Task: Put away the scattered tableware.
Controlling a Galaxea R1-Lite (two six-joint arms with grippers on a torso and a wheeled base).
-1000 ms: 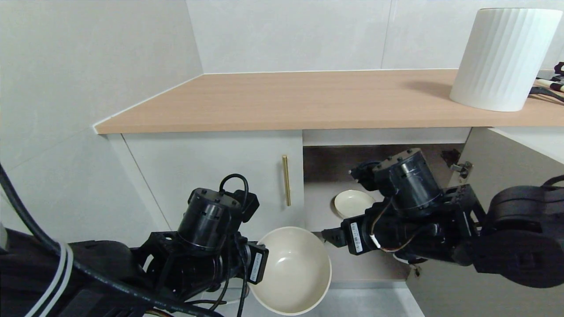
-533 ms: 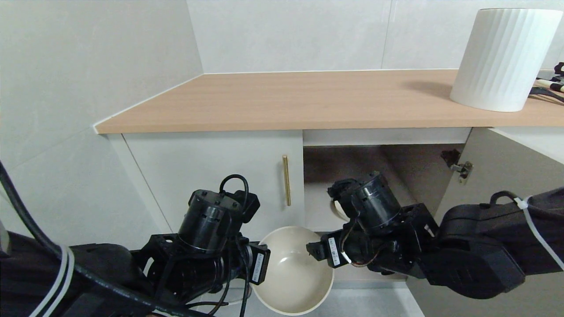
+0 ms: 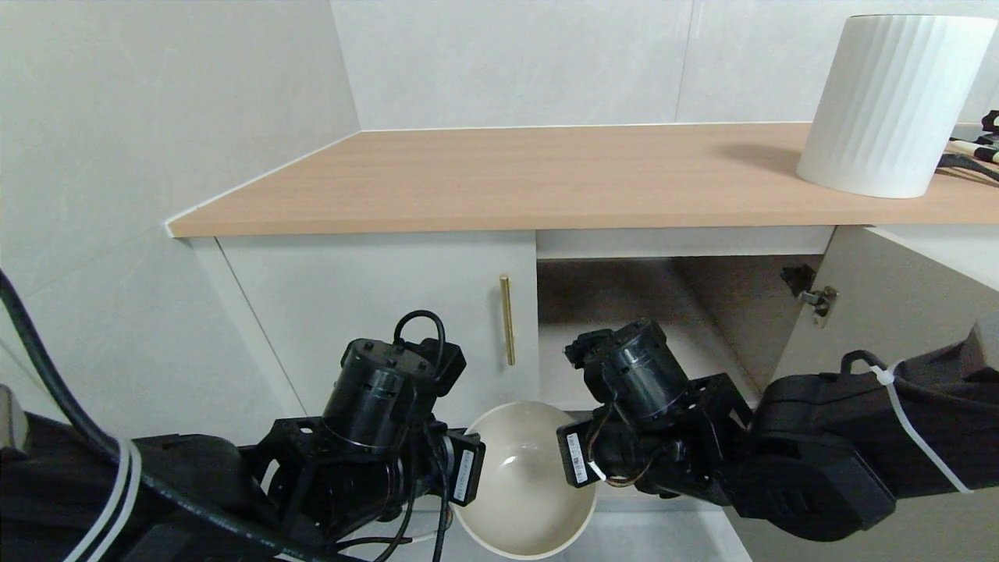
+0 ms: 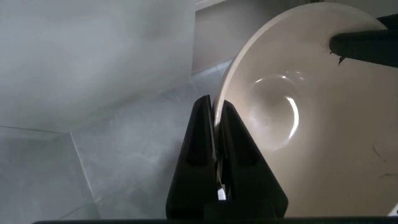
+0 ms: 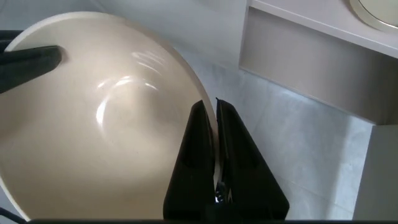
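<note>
A cream bowl (image 3: 521,485) hangs tilted in front of the open cabinet, low in the head view. My left gripper (image 3: 471,478) is shut on its left rim, and the left wrist view shows the rim pinched between the two fingers of that gripper (image 4: 215,107). My right gripper (image 3: 579,462) is shut on the opposite rim of the bowl (image 5: 106,124), with its two black fingers close together astride the edge at the gripper (image 5: 215,107). A small cream plate (image 5: 378,12) lies on the cabinet shelf beyond.
The cabinet's right door (image 3: 882,312) stands open and the left door with a gold handle (image 3: 506,320) is closed. A white ribbed container (image 3: 890,101) stands on the wooden countertop (image 3: 507,179). The cabinet shelf (image 3: 624,359) has bare room.
My right arm has drawn back out of the cabinet, moved left and down, and closed on the bowl's right rim. The left gripper keeps its hold; the bowl shifted slightly right.
</note>
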